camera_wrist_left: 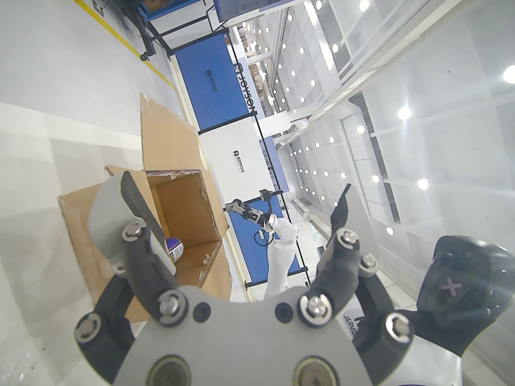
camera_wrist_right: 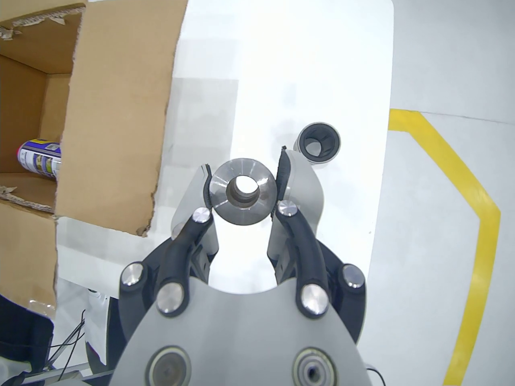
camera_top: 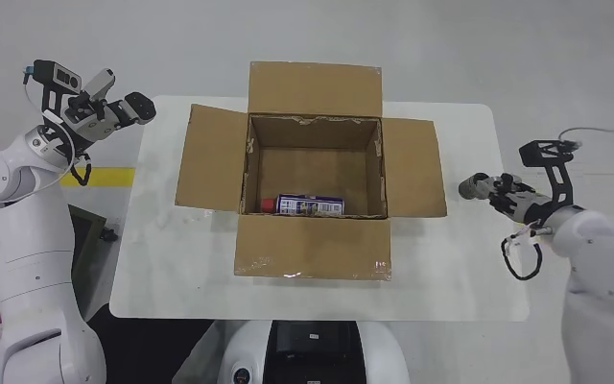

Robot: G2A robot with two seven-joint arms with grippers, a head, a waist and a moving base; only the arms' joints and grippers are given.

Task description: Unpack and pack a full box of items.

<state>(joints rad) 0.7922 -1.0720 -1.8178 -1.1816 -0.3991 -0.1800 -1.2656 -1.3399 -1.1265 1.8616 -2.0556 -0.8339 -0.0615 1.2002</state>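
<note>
Right gripper [camera_wrist_right: 244, 170] fingers clamp a metal cylinder [camera_wrist_right: 259, 174] near the tabletop [camera_top: 460, 278] right edge. Left gripper [camera_wrist_left: 235, 184] spread wide, holding nothing, at the back-left corner. Box [camera_top: 312, 248] centred, flaps open; can [camera_top: 309, 204] inside.

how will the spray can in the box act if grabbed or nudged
The spray can lies on its side, so it will probably roll if nudged. Its smooth round body may slip in the jaws. It lies close to a wall of the box, so reach looks tight.
</note>
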